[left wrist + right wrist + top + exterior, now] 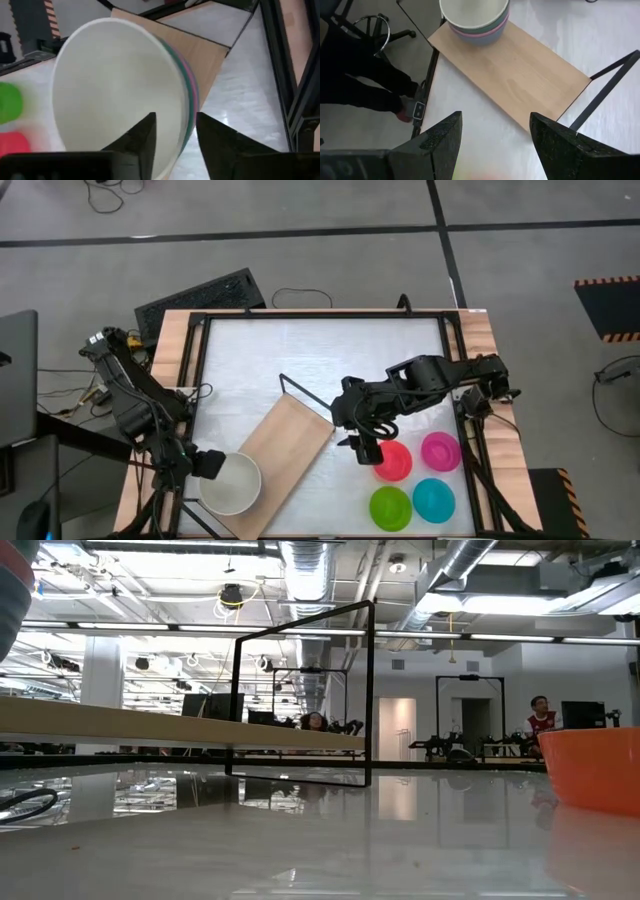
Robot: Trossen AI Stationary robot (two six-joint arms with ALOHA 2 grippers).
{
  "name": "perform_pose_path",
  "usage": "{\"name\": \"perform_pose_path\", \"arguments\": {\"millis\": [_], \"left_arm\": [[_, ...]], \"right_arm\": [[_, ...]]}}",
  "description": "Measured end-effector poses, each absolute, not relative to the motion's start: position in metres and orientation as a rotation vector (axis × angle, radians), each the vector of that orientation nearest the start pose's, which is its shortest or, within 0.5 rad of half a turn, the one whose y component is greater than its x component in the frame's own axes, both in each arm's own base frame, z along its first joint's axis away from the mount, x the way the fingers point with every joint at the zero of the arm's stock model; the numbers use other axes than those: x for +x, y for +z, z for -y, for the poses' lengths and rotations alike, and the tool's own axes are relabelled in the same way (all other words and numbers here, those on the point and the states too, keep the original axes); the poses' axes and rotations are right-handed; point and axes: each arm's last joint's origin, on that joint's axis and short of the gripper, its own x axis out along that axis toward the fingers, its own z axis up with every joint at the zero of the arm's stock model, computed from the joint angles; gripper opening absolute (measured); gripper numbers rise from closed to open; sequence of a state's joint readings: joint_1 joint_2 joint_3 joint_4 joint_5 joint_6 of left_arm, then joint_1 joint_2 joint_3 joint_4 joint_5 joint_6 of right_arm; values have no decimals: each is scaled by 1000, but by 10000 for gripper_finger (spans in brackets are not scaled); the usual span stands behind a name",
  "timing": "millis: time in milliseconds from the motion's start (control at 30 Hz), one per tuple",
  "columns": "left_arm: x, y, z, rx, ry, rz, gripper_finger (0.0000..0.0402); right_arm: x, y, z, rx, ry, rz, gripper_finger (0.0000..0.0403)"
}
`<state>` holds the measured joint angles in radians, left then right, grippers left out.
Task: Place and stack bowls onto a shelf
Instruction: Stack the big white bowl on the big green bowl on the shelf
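Down at the near left end of the shelf [288, 448], the left pincer [207, 464] sits right at the rim of the cream-white bowl [230, 483]. From its wrist camera, its two fingers [142, 139] straddle that rim, one inside the bowl and one outside, but with a clear gap showing between them; whether they are pinching the rim or have let go, I cannot tell. That cream-white bowl tops a stack [476, 20]: the right wrist view shows pink, green and bluish rims nested beneath it, all resting on the light-wood board at its end.

The shelf lies diagonally across the white table [300, 350], its thin black wire frame [305, 393] rising at the far end; in the low view that frame [369, 690] stands up as a tall black rectangle.

Over on the right, the right pincer [362, 448] hangs just beside the red bowl [394, 462], its fingers [437, 145] spread wide and gripping nothing. Four bowls remain loose on the table in a cluster: red, magenta [440, 451] beside it, lime green [390, 507] and cyan [433, 499] nearer the front edge. They sit close together, well apart from the shelf's stack.

In the low view, a person in a red top [541, 722] is seated far back in the room.
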<state>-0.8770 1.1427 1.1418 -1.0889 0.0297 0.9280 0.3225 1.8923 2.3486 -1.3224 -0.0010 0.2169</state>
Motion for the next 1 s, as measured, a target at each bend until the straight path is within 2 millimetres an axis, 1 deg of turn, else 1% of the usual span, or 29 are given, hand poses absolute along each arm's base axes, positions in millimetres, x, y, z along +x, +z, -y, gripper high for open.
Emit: {"name": "perform_pose_path", "arguments": {"millis": [133,267,333,367,433,467,533,600,633,800,867,1000], "left_arm": [[127,330,155,1268,-1176,-584,154],[121,341,154,1267,-1102,-615,165],[119,345,156,1194,-1071,-633,164],[117,346,158,1124,-1066,-653,159],[115,346,165,980,-1071,-665,142],[116,346,169,934,-1044,-665,128],[115,346,175,904,-945,-660,88],[112,347,177,866,-845,-658,35],[111,348,178,826,-798,-666,18],[105,351,178,573,-637,-707,2],[101,351,180,507,-583,-662,1],[86,341,183,420,-464,-533,0]], "right_arm": [[344,445,-114,72,211,-846,260],[346,446,-114,76,214,-825,260],[346,446,-114,76,214,-823,260],[346,446,-114,77,214,-823,260],[346,446,-114,78,214,-822,260],[346,446,-114,79,214,-822,260],[346,446,-114,79,213,-821,260],[346,446,-114,78,213,-821,260],[346,446,-114,73,215,-820,260],[348,446,-109,71,204,-818,260],[349,446,-106,72,196,-817,260],[350,446,-100,79,181,-816,260]]}}
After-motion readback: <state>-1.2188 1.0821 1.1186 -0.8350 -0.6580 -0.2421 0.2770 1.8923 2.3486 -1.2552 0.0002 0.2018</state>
